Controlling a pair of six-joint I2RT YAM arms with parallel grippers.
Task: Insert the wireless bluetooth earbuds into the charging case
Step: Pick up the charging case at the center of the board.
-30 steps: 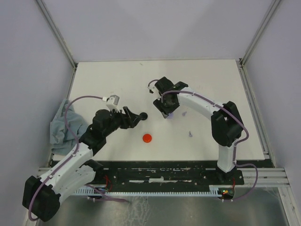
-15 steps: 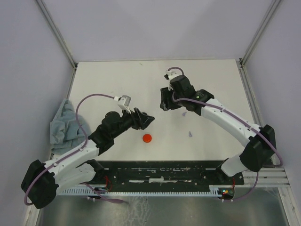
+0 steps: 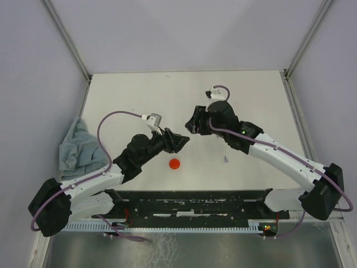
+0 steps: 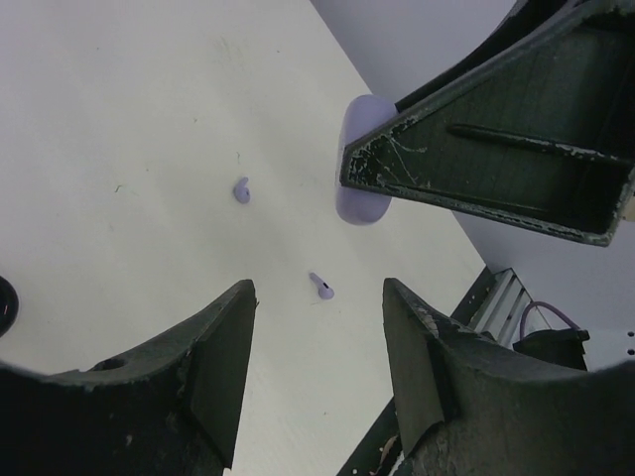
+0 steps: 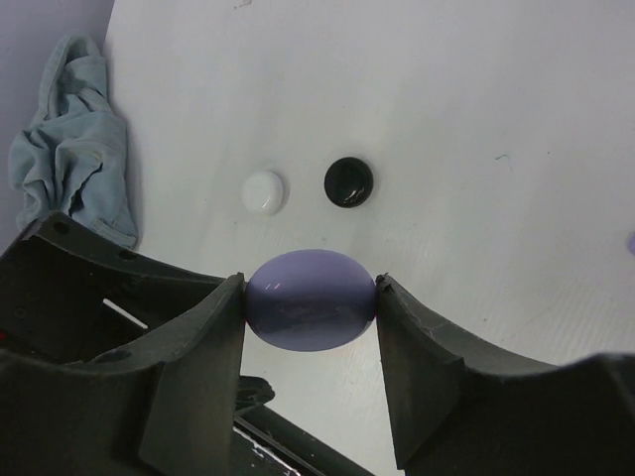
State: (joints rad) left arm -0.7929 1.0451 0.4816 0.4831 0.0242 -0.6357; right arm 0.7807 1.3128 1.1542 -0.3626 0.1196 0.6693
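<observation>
**Overhead and wrist views, read from the arm bases outward.** Nearest the bases, a red case [image 3: 175, 163] lies on the table [image 3: 128, 95]. To its right one loose earbud [image 3: 225, 159] is made out overhead, just beside the right forearm.

Next outward, the left gripper [image 3: 183, 139] is held above the table with its jaws parted and nothing between them. In the left wrist view two lavender buds are seen lying free on the table. The nearer earbud [image 4: 320, 286] lies just ahead of the fingertips, in line with the gap between them. The farther earbud [image 4: 241, 189] lies beyond it and to the left. The long axis of the nearer bud appears to slant across the gap rather than run along the fingers, though the bud is too small for certainty.

Farther out, the right gripper [image 5: 310, 293] is clamped on the lavender case [image 5: 311, 312], which is held off the table by its two sides. The case lid is closed. The case hangs close to the left fingertips, up and to the right in the left wrist view.

The coming move is judged to fall to the left arm, since the right is occupied. A short advance to the held case would be called for, perhaps with a wrist turn to close on it.

Beyond the held case, in the right wrist view, a white case [image 5: 264, 191] and a black case [image 5: 348, 181] lie side by side, apart. A cloth [image 5: 69, 188] is bunched at the table's left edge.
</observation>
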